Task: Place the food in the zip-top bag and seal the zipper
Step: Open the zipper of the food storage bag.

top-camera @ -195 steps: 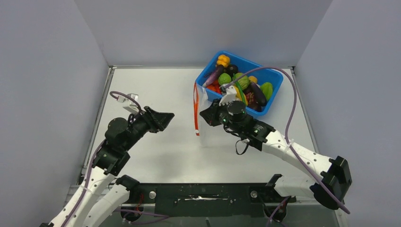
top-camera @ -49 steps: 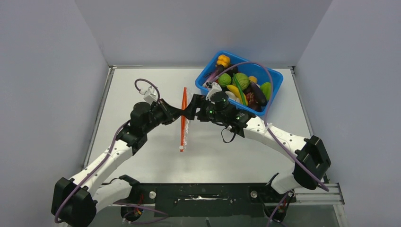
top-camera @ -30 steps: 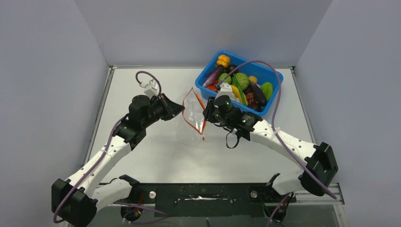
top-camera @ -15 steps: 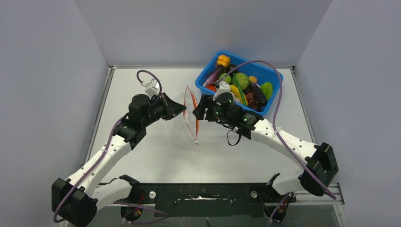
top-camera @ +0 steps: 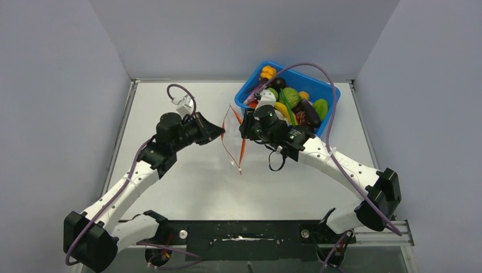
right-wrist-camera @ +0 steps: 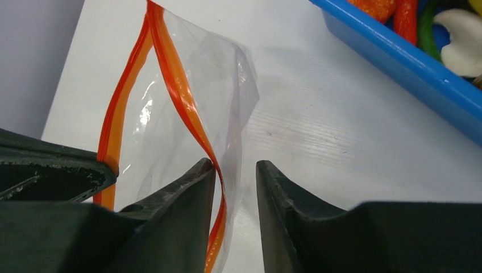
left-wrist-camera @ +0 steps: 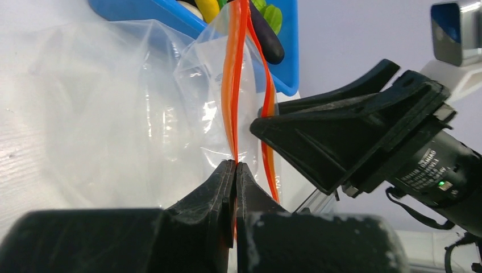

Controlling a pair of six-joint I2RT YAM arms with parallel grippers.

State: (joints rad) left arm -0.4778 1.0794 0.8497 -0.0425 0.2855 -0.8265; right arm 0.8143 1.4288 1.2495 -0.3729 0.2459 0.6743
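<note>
Zip-top bag [top-camera: 231,135] held up at mid-bench between the two tools, just left of the blue bin [top-camera: 329,91]; cannot tell whether its lower corner touches the bench [top-camera: 182,187]. Bag clear, crinkled, nothing inside it. Zipper [left-wrist-camera: 232,85] unsealed, and its two red-orange strips stand parted into a narrow mouth, meeting again at the near end. Left tool [left-wrist-camera: 235,165] comes in from the left, fingers pressed fully together on the left-hand strip, film pinched with it. Right tool [right-wrist-camera: 236,165] comes in from the right, facing the left tool across the bag. Its fingers stand a narrow gap apart; the right-hand strip runs down through that gap and lies against one finger, clear of the other, so nothing is clamped there. The two tools are near each other, with only the bag mouth between them. Food [top-camera: 291,96] all lies heaped in the blue bin at the far right of the bench: a green round fruit, a yellow banana [top-camera: 282,108], a dark purple eggplant [top-camera: 311,112] and orange pieces at the far corner. The right arm reaches past the near-left corner of the bin.
</note>
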